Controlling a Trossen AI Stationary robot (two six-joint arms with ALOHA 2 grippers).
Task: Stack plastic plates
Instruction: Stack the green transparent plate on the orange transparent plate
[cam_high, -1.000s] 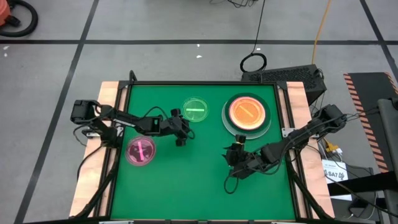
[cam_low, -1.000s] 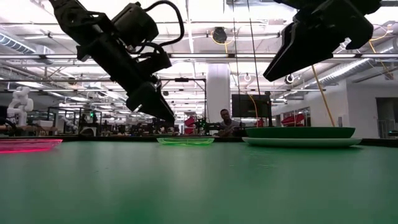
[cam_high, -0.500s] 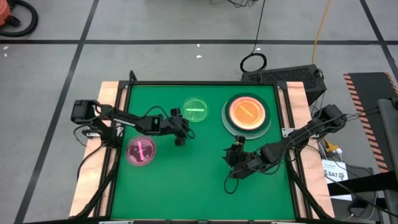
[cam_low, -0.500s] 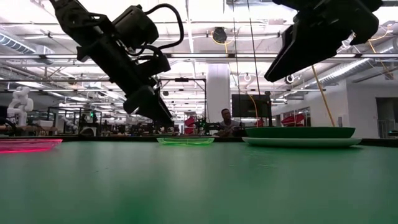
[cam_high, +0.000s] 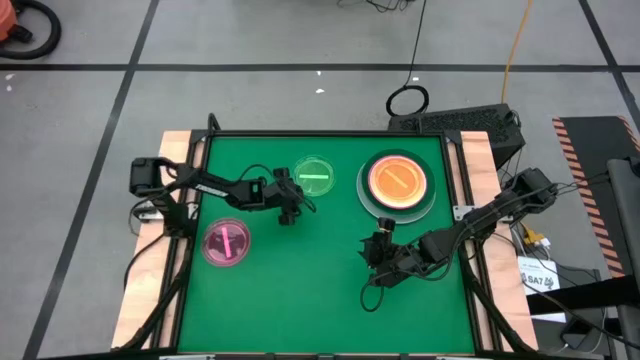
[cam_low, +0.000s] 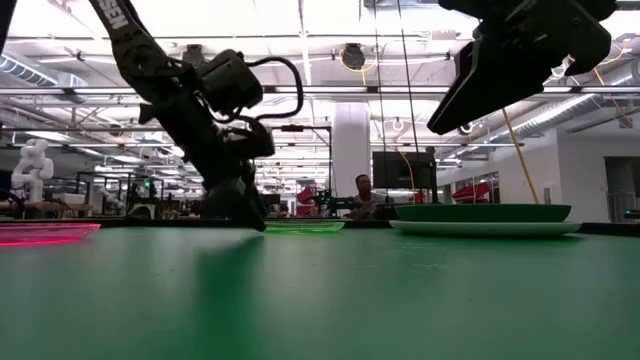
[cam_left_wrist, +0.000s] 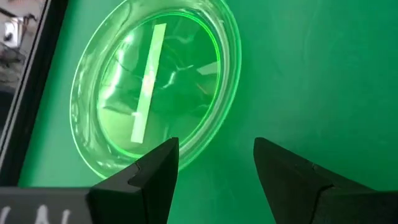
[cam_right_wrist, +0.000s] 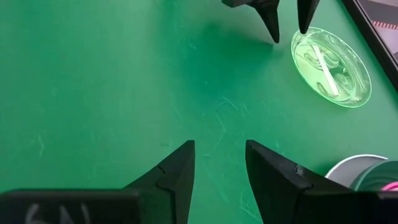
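The left gripper (cam_high: 287, 213) hangs low over the green table (cam_high: 300, 290), right beside the small see-through green dish (cam_high: 314, 176). Its jaws are open and hold nothing. In the left wrist view the green dish (cam_left_wrist: 152, 87) lies just past the two dark fingertips (cam_left_wrist: 163, 155), and one fingertip is close to the dish's rim.

The stack of plates (cam_high: 397, 184) sits near the far right side of the table. An amber dish is on top, with a dark green plate and a pale one under it. A small pink dish (cam_high: 227, 243) lies alone near the left edge, well apart from the stack.

The right gripper (cam_high: 381, 248) waits above bare table near the stack. Its jaws are partly open and empty.

It looks like the job now is picking up the green dish. Next, the left jaws likely need to slide onto the rim and close on it. The rim is thin and smooth, so it may slip.
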